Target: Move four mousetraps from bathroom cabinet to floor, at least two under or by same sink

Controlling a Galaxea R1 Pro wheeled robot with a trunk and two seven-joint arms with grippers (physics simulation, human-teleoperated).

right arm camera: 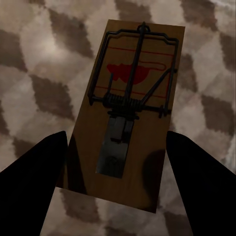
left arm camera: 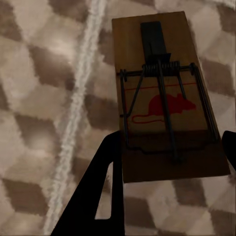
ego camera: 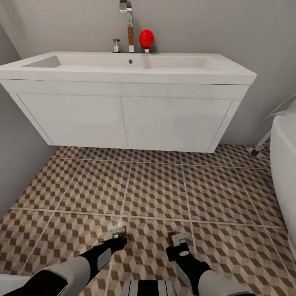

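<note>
While the robot faces the wide white rectangular wall-hung sink (ego camera: 127,68) with its chrome tap, each arm carries one trap low over the glossy cube-patterned brown, beige and white tiled bathroom floor (ego camera: 156,189). The left end effector (ego camera: 118,234) grips a flat tan wooden mousetrap with black wire spring and red mouse print (left arm camera: 164,96) by one short end; its dark fingers (left arm camera: 105,187) sit either side of that end, and the board's long axis runs straight out away from them. The right end effector (ego camera: 179,239) likewise clamps a second tan wooden mousetrap with black spring and red mark (right arm camera: 130,115), fingers (right arm camera: 196,172) pressed at the board's long edges near the end by the metal tab, with the long axis again pointing away from the wrist.

In the head view both traps show as small brown pieces at the fingertips, side by side, well apart from the sink and on the near side of the open floor. The space under the basin lies forward of both arms, so I judge the coming move is a drive or reach forward and down, traps leading. Neither arm is clearly nearer; the left sits slightly further forward.

No writing can be read: each trap bears only a red mouse silhouette and thin red lines. A red rounded object (ego camera: 146,39) stands on the sink's back edge beside the tap.
</note>
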